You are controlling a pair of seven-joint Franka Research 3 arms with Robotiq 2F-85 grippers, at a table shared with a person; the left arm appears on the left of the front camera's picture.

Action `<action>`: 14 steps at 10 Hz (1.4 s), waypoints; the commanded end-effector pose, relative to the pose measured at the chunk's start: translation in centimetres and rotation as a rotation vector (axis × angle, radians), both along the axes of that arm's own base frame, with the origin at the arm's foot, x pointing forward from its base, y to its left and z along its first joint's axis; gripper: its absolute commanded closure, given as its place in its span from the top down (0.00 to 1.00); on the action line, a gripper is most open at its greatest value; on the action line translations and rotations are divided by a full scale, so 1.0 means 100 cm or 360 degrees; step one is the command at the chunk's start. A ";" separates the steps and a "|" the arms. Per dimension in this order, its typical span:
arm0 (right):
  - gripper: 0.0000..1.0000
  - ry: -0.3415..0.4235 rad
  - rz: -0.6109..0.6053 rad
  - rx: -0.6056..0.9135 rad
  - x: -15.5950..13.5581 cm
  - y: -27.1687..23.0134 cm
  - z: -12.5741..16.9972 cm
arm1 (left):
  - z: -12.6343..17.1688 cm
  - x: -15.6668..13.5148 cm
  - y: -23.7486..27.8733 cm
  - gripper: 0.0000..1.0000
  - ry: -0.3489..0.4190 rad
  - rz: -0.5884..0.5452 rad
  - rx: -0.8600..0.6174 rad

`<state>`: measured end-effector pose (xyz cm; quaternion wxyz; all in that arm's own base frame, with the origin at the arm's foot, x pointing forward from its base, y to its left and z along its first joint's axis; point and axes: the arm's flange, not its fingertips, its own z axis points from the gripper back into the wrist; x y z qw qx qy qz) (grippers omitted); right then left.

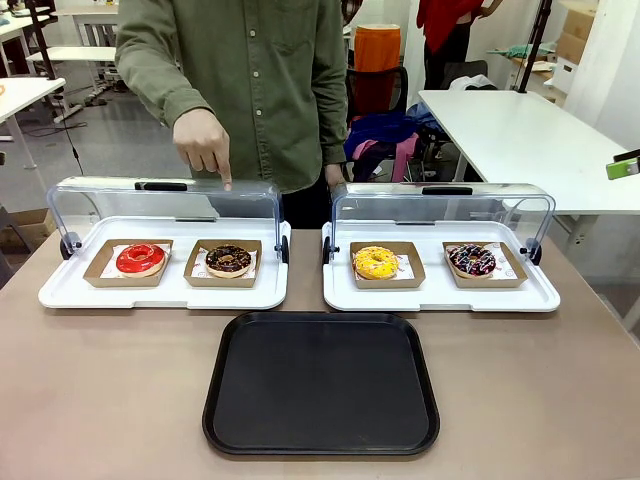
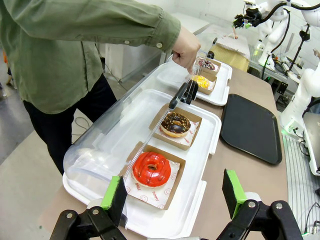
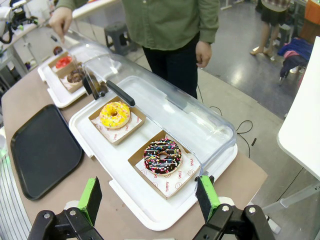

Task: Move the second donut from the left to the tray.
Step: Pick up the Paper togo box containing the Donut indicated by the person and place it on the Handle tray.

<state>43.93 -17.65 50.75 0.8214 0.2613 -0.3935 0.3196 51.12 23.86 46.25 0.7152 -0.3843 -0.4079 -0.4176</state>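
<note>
Donut (image 1: 229,260) sits in its holder (image 1: 222,281), right spot of the left display tray (image 1: 160,295). It's light and squishy and the glaze smears easily, so I'd pinch the holder's edges. Left gripper (image 2: 175,187) and right gripper (image 3: 149,192) both gape wide, empty.

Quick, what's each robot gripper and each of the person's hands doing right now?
Left gripper: open, empty.
Right gripper: open, empty.
Person's pointing hand: holding nothing.
Person's other hand: hanging, empty.
</note>
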 end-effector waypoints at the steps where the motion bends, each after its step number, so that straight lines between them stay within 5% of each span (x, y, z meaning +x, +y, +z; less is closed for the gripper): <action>1: 1.00 -0.0004 -0.0010 0.0017 -0.002 0.005 0.002 | 0.002 -0.001 -0.001 1.00 -0.0003 -0.0010 -0.0006; 8: 1.00 -0.0004 -0.0010 0.0017 -0.002 0.005 0.002 | 0.000 0.000 0.000 1.00 0.0000 0.0000 0.0000; 14: 1.00 -0.0004 -0.0010 0.0017 -0.002 0.005 0.002 | 0.086 -0.013 -0.149 1.00 -0.0270 -0.0249 0.0760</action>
